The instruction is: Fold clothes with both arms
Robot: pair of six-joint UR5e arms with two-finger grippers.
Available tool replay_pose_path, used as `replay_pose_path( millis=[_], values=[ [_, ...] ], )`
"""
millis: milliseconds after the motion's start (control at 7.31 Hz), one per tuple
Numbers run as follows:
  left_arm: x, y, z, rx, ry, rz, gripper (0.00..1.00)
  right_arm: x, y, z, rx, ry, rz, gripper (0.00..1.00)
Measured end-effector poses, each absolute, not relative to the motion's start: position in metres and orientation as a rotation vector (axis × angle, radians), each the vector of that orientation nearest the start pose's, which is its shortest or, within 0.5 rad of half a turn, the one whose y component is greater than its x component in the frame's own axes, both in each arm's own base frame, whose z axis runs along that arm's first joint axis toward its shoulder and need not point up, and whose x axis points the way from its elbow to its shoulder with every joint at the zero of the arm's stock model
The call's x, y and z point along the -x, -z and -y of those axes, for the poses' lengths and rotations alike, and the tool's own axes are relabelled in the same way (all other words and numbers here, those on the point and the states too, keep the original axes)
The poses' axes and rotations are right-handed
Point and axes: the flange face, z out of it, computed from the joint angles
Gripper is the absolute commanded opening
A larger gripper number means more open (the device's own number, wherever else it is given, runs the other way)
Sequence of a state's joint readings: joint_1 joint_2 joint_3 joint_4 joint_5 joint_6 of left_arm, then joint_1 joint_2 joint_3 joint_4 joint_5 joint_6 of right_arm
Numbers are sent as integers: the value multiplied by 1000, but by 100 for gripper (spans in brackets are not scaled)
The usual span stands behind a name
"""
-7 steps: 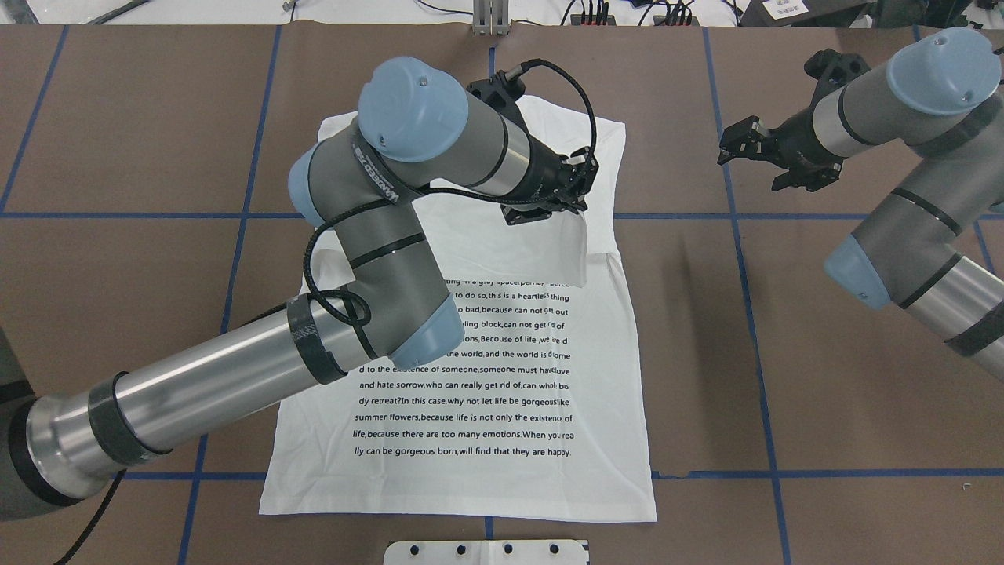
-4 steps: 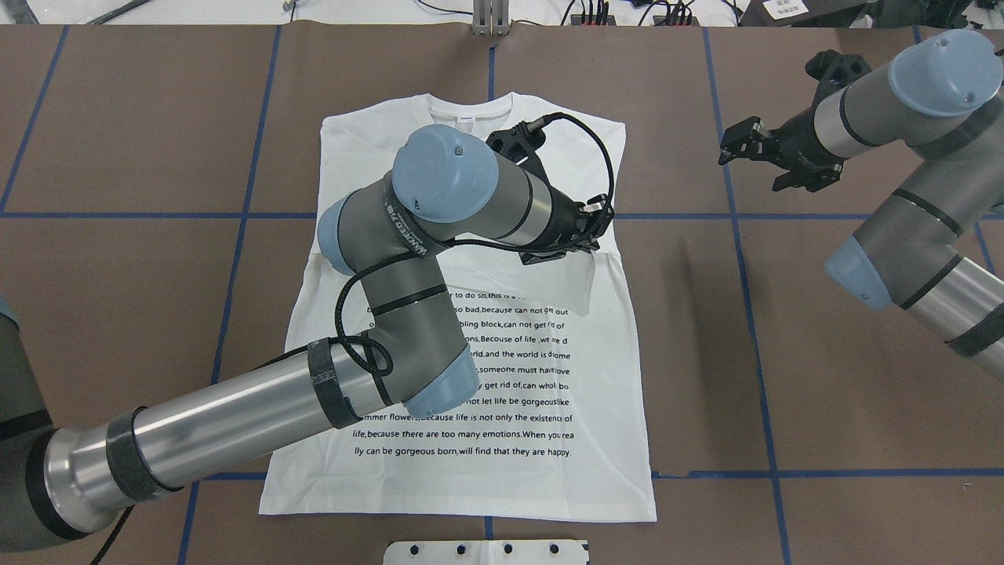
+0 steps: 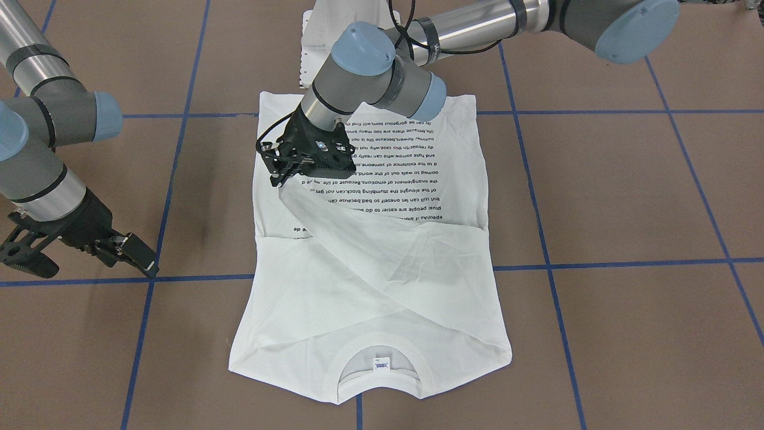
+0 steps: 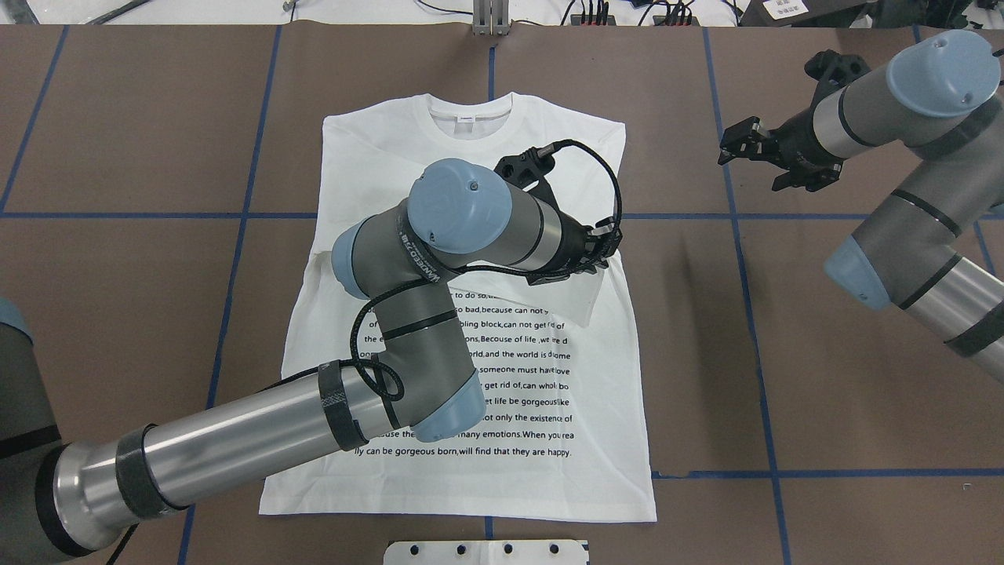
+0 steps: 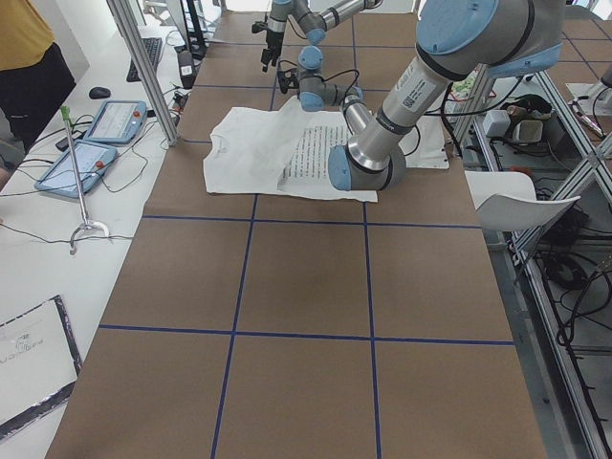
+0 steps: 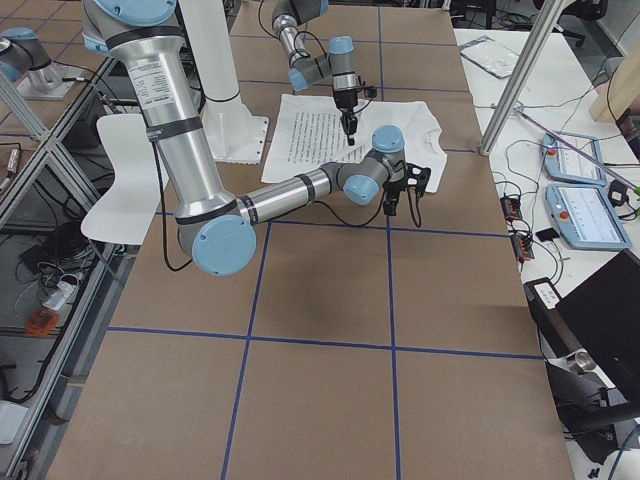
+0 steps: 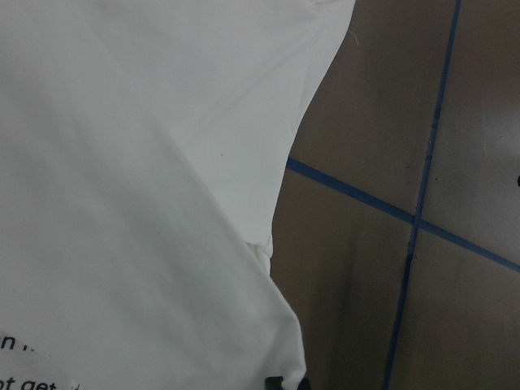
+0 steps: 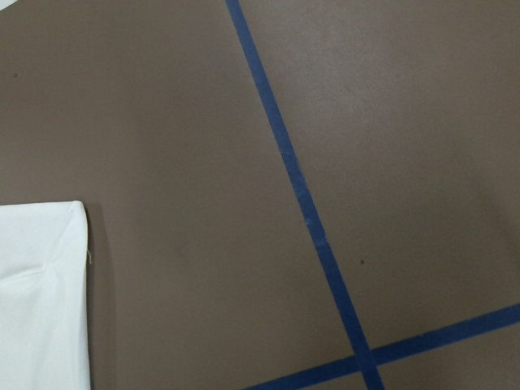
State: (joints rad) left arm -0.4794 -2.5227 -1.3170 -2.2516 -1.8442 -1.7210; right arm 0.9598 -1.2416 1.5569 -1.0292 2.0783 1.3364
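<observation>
The clothes are one white long-sleeved T-shirt (image 4: 502, 479) lying flat, print side up, with its collar (image 4: 468, 118) on the far side of the table. My left arm reaches over the shirt (image 3: 382, 310). The left gripper (image 4: 600, 263) is shut on a sleeve cuff and hangs just above the shirt's edge on my right. That sleeve (image 3: 358, 251) stretches diagonally across the chest from the opposite shoulder up to the left gripper (image 3: 279, 179). The right gripper (image 4: 757, 161) hovers open and empty over bare table, off the shirt's shoulder corner (image 8: 41, 301).
The white pedestal base (image 4: 486, 552) sits at the near table edge behind the hem. Blue tape lines (image 4: 745, 314) grid the brown table cover. Tablets (image 5: 105, 124) and a person (image 5: 29, 57) are beyond the far edge.
The left arm has swung toward the robot and to its right, dragging the held sleeve across the chest and uncovering the collar. The right arm has barely moved.
</observation>
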Motion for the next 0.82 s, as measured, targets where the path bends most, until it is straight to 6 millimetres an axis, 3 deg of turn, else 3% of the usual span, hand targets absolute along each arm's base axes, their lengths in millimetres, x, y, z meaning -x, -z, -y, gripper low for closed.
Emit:
replay_pose_path(
  millis=[411,547,684,821],
  values=[
    [-624,-71,444,-3,333,-1410,69,303,-422,573,-69,-462,971,100],
    [-617,-70,443,-6,332,-1419,69,314,-413,565,-52,-483,987,100],
    [-600,-79,441,-16,332,-1427,69,338,-390,543,-35,-526,1014,100],
    [-571,-106,439,-43,318,-1424,67,367,-363,509,-24,-564,1044,100]
  ],
)
